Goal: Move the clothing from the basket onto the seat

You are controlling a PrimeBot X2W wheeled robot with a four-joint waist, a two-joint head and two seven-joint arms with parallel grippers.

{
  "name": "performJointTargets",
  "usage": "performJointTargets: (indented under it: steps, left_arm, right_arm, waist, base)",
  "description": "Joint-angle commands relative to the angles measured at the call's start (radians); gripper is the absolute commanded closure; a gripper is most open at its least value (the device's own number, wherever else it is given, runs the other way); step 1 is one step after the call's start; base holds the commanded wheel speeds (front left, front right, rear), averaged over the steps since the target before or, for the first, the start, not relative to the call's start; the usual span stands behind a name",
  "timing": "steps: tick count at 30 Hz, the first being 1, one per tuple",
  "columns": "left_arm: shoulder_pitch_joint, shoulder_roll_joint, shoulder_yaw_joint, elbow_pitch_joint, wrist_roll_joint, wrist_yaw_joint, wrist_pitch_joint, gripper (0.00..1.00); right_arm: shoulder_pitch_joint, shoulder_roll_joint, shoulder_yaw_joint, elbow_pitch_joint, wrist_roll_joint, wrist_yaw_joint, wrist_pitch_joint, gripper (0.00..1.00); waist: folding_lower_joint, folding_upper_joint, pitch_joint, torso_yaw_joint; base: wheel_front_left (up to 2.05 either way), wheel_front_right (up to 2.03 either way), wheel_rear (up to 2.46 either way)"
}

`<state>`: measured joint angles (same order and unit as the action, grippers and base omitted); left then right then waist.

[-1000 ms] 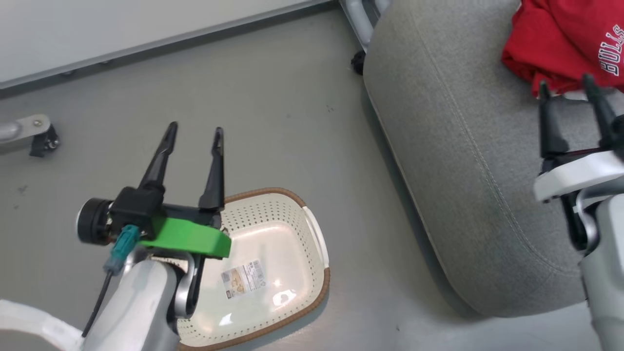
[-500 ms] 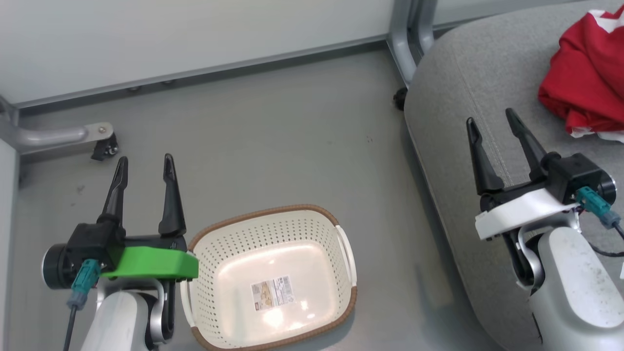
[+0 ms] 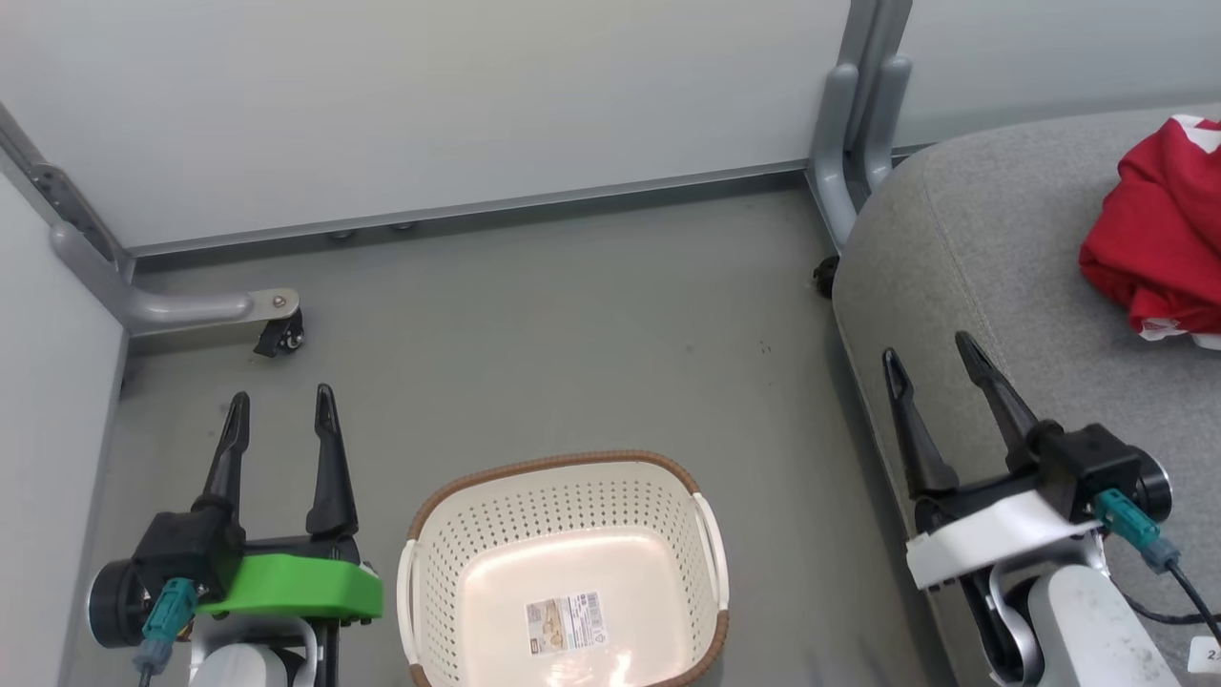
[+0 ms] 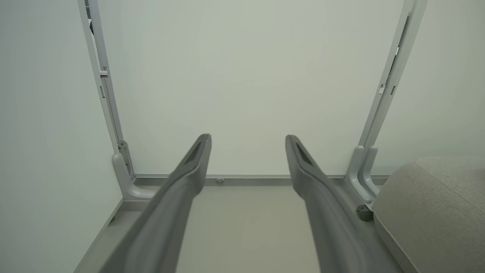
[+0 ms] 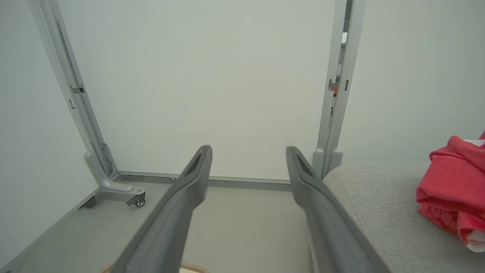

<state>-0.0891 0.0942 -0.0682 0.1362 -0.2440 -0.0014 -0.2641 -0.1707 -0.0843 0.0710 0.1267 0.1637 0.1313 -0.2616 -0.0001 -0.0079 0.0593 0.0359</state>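
Observation:
The red clothing lies bunched on the grey seat at the far right, and the right wrist view has the clothing on the seat too. On the floor at bottom centre stands the cream basket with only a paper label inside. My left gripper stands open just left of the basket, nothing between its fingers. My right gripper is open over the seat's left edge, well short of the clothing; its fingers hold nothing.
Pale wall panels on grey metal frames close off the back and left. A caster foot sticks out at the left and a frame post with a small black wheel stands by the seat's corner. Grey floor lies between basket and wall.
The head camera has swung and tilted, shifting the whole picture. My right gripper has drawn back from the clothing to the seat's left edge. The left gripper has come off the basket's side.

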Motion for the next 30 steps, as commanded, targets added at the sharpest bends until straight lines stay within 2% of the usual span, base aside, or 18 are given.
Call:
performJointTargets:
  steps: [1, 14, 30]
  left_arm:
    - [0.024, -0.005, 0.007, 0.001, 0.009, -0.008, 0.000, 0.00]
    - [0.074, -0.031, 0.021, 0.007, 0.043, -0.037, 0.000, 0.00]
    - [0.074, -0.039, 0.023, 0.025, 0.067, -0.034, 0.000, 0.00]
  right_arm:
    - [0.029, 0.002, -0.004, -0.012, -0.008, -0.001, -0.004, 0.00]
    - [0.168, 0.030, -0.043, -0.071, -0.023, -0.001, -0.004, 0.00]
    - [0.175, 0.033, -0.039, -0.056, -0.002, -0.001, -0.004, 0.00]
  waist:
    - [0.0001, 0.0079, -0.025, 0.019]
    - [0.0001, 0.0079, -0.069, 0.044]
    - [0.0001, 0.0079, -0.066, 0.048]
  base:
    - [0.00, 0.00, 0.00]
    - [0.00, 0.00, 0.00]
    - [0.00, 0.00, 0.00]
